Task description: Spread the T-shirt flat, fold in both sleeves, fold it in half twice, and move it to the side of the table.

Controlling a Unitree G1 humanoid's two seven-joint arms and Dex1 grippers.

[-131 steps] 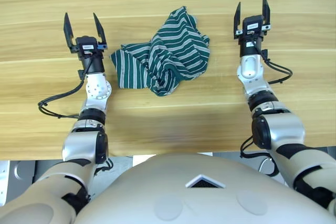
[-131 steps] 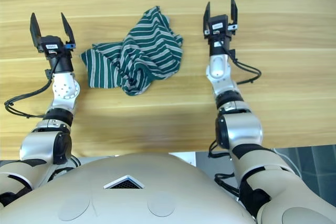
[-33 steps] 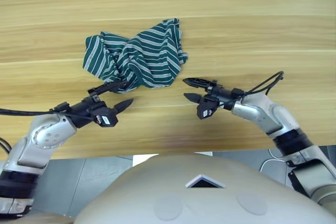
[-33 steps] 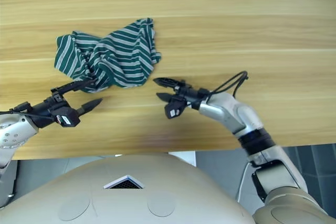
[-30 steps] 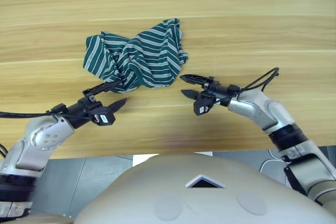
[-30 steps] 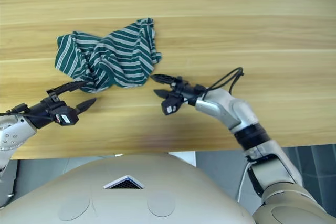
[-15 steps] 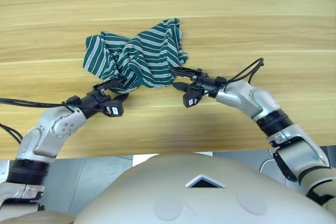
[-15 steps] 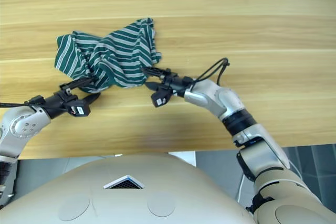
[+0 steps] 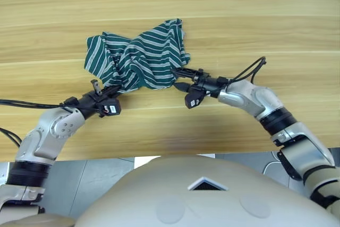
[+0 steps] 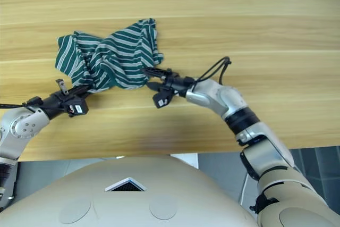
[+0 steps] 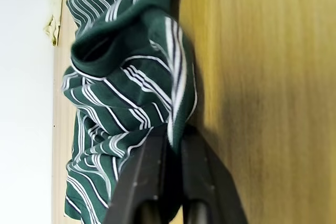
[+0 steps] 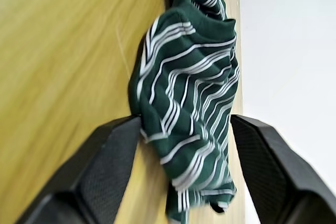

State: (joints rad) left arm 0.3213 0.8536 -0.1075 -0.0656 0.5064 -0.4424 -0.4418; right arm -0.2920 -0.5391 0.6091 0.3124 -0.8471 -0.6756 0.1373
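— What is the left gripper (image 11: 175,136) doing?
— It is pinched shut on a fold of the T-shirt (image 9: 141,59), at the near left edge of the heap, low against the table (image 9: 265,14).
— And the right gripper (image 9: 180,77)?
— Spread wide. It lies low at the heap's near right edge. A bunch of the striped cloth sits between its two fingers (image 12: 107,163), and they have not closed on it.
— How does the shirt lie?
— Crumpled. It is a dark green heap with white stripes on the wooden table, ahead of the robot and a little to its left. One part juts toward the far side and another spreads out to the left.
— The arms?
— Both come in from the near edge and bend inward toward the heap, one on each side.
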